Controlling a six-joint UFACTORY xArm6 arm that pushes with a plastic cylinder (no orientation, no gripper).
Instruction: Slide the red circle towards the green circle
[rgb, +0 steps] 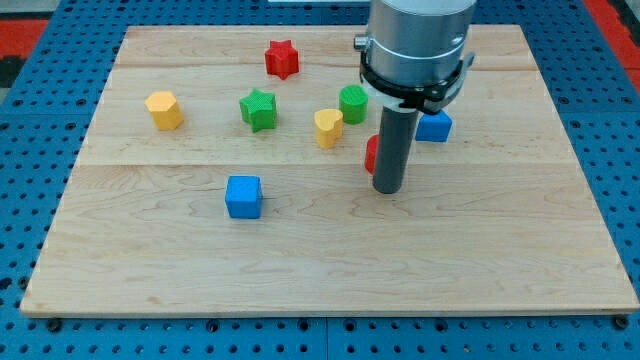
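Note:
The red circle (371, 153) is mostly hidden behind my rod; only its left edge shows. My tip (388, 188) rests on the board just right of and below it, touching or nearly touching. The green circle (352, 103) stands a short way above and to the left of the red circle, near the view's top centre.
A yellow heart (328, 127) sits left of the red circle, close to the green circle. A blue block (434, 126) is partly hidden right of the rod. A green star (258, 109), red star (282, 59), yellow hexagon (164, 109) and blue cube (243, 196) lie further left.

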